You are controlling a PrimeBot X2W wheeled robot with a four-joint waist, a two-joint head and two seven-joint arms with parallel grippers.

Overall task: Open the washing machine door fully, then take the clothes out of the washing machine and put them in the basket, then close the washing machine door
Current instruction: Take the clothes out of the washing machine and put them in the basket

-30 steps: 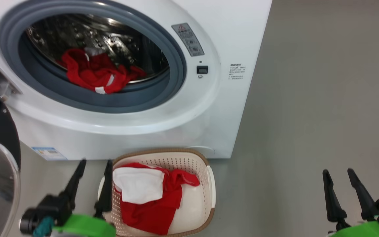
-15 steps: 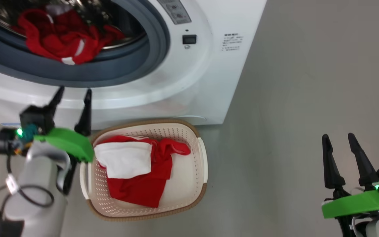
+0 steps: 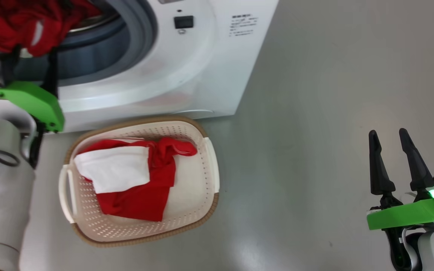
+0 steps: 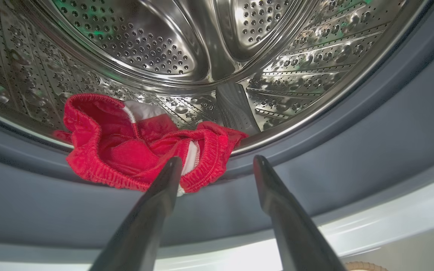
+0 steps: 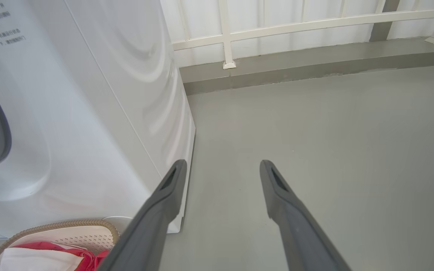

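Left pincer [image 4: 217, 160] spread wide, empty; red clothes [image 4: 107, 150] bunched at drum [image 4: 164, 49] lip, near tips.

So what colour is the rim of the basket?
Brown, with a woven look, around the cream basket. It shows best in the head view.

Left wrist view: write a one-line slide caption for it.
Open left tool poised before red clothes lying at the drum front edge.

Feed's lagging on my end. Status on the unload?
Left pincer open at drum, red garment just ahead. Right pincer open, idle over floor. Basket part-filled. Nothing in the way.
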